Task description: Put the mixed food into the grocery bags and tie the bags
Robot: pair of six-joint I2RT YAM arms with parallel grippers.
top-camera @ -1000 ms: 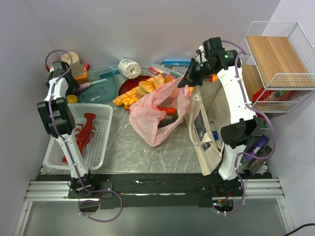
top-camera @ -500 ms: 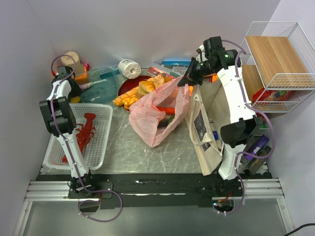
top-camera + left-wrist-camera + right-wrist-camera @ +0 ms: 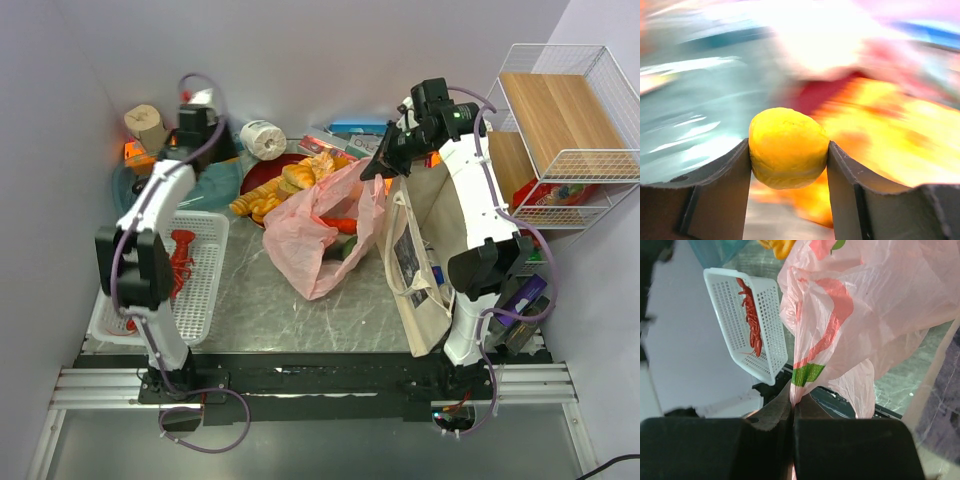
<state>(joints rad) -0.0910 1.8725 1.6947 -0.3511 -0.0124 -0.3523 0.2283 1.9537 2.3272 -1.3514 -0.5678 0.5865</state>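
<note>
My left gripper is shut on the yellow lemon and holds it in the air; the view behind it is blurred. In the top view this gripper is at the back, over the teal container, left of the red bowl. My right gripper is shut on a handle of the pink plastic bag and holds it up. In the top view it lifts the bag, whose mouth is open with a red pepper inside. The beige canvas tote stands right of the bag.
A white basket with a red lobster sits at the left. A red bowl of breads, a teal container and a paper roll are at the back. A wire shelf stands at the right.
My left arm went down to the lemon at the far left, took hold of it, and swung it right towards the red bowl. The right gripper has stayed put with the bag handle.
</note>
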